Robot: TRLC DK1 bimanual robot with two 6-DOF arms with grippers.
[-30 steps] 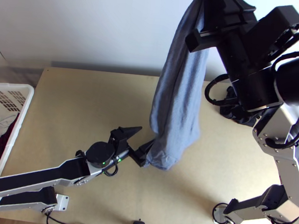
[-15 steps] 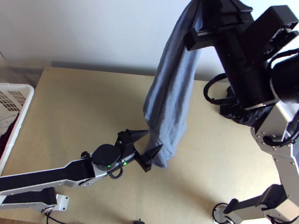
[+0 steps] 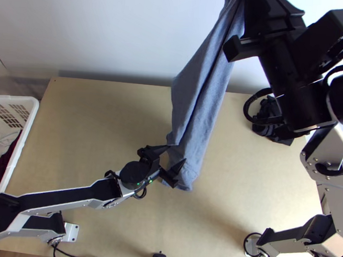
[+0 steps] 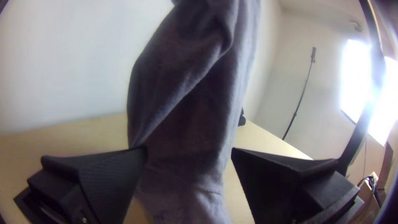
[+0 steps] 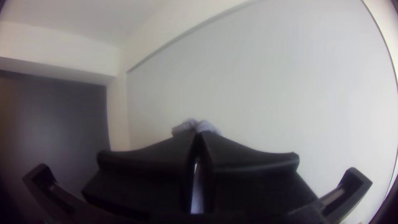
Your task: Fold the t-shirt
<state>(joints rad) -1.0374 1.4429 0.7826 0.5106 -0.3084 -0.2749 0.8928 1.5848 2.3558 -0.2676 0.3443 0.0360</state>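
Over the middle of the light wooden table (image 3: 85, 126), folding looks barely begun: the blue-grey t-shirt (image 3: 198, 97) hangs in a long, bunched drape from high at twelve o'clock down to near the centre, with no fold laid. Spreading it, bringing the sides and sleeves in and doubling the body seem all to be left. The table's far edge crosses behind the cloth at twelve, and the wood stretching out toward ten o'clock looks like the easiest room to lower it into. At nine o'clock the white plastic laundry basket (image 3: 19, 146) bounds that side, so a wide swing might catch its rim; at two, the black bundle (image 3: 268, 108) narrows the way, close under the right arm. The right gripper (image 5: 198, 135), up toward twelve, is closed on the shirt's upper end, a bit of cloth poking past its tips. The left gripper (image 4: 189, 152), just toward six from centre, has its fingers spread on either side of the hanging lower part; whether either finger touches the cloth cannot be told.
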